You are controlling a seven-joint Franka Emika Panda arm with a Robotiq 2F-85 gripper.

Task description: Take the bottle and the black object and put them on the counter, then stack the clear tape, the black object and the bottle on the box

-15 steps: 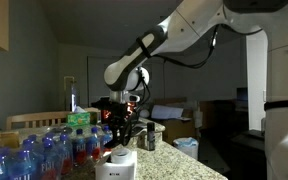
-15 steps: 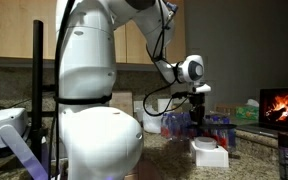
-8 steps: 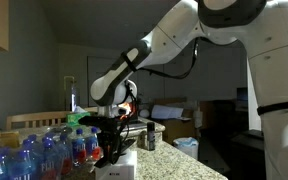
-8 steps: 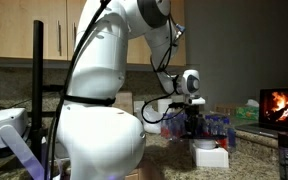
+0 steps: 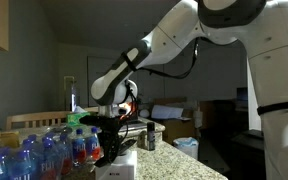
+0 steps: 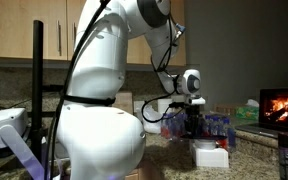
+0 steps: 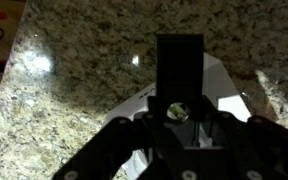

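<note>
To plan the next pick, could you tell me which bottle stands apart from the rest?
The small bottle, on bare counter; the water bottles are packed together across the tool from it.

Water bottles (image 5: 44, 150) crowded beside the box (image 5: 122, 168); bare counter (image 7: 64, 90) elsewhere.

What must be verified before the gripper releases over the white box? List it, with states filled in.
1. Grip: gripper closed on the squat black object: ok.
2. Black object above the small white rectangular box: ok.
3. Object resting on the box: cannot tell.
4. Pale clear tape roll beneath it: ok.
5. Nearby clear plastic water bottles apart from the gripper: cannot tell.
</note>
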